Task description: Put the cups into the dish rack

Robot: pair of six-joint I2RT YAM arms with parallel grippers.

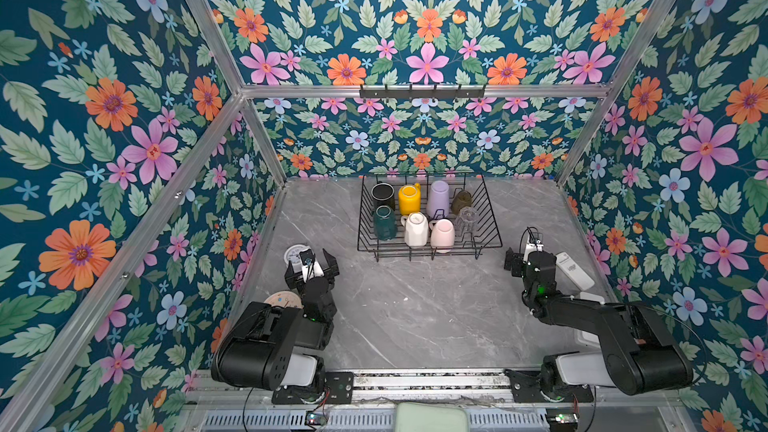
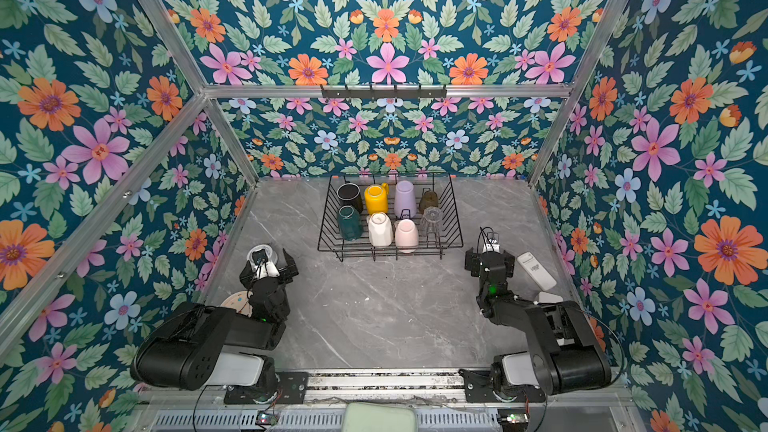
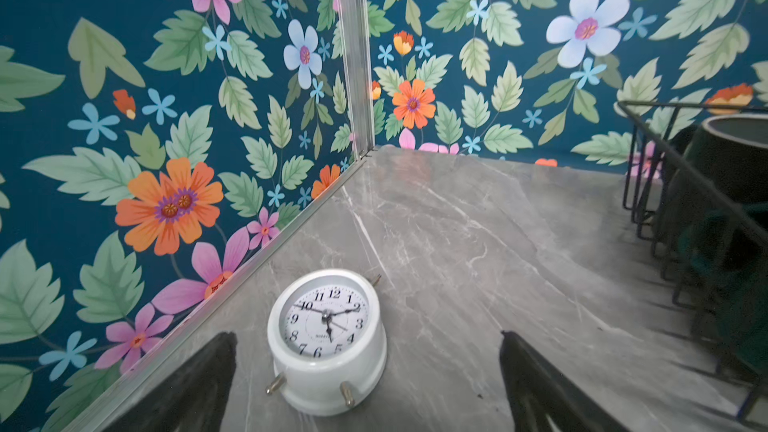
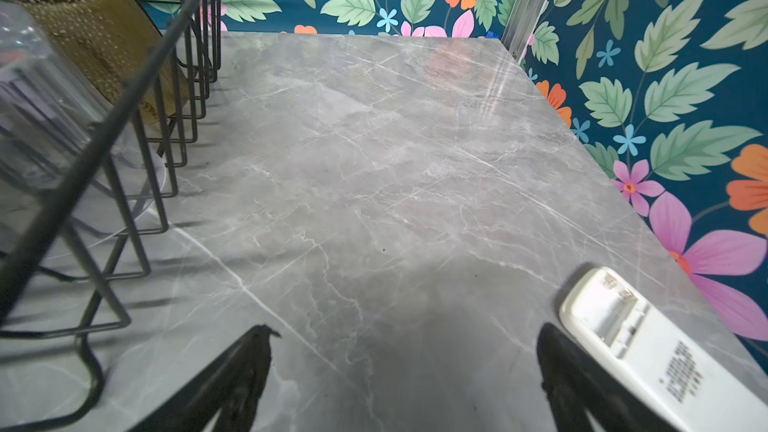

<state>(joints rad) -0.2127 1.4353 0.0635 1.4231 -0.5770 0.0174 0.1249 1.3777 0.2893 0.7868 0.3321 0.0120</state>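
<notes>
Eight cups sat in the dish rack (image 2: 357,249) at the back of the table (image 2: 374,317). The black mug (image 2: 350,197), yellow mug (image 2: 376,199), lilac tumbler (image 2: 404,199) and amber glass (image 2: 428,201) were behind. The green mug (image 2: 349,223), white mug (image 2: 380,230), pink mug (image 2: 406,235) and clear glass (image 2: 431,222) were in front. The left gripper (image 2: 266,263) hung by a white clock (image 2: 271,250), and the right gripper (image 2: 490,258) was near a remote (image 2: 536,270). Both had their jaws spread, empty.

Your dish rack (image 1: 488,222): 12 o'clock, blk wire. 12-side row, 9→3: blk mug (image 1: 382,196), yel mug (image 1: 409,200), lilac tumbler (image 1: 438,199), amber glass (image 1: 461,202); 6-side row: grn mug (image 1: 384,225), wht mug (image 1: 415,230), pink mug (image 1: 442,235), clr glass (image 1: 467,220).
</notes>
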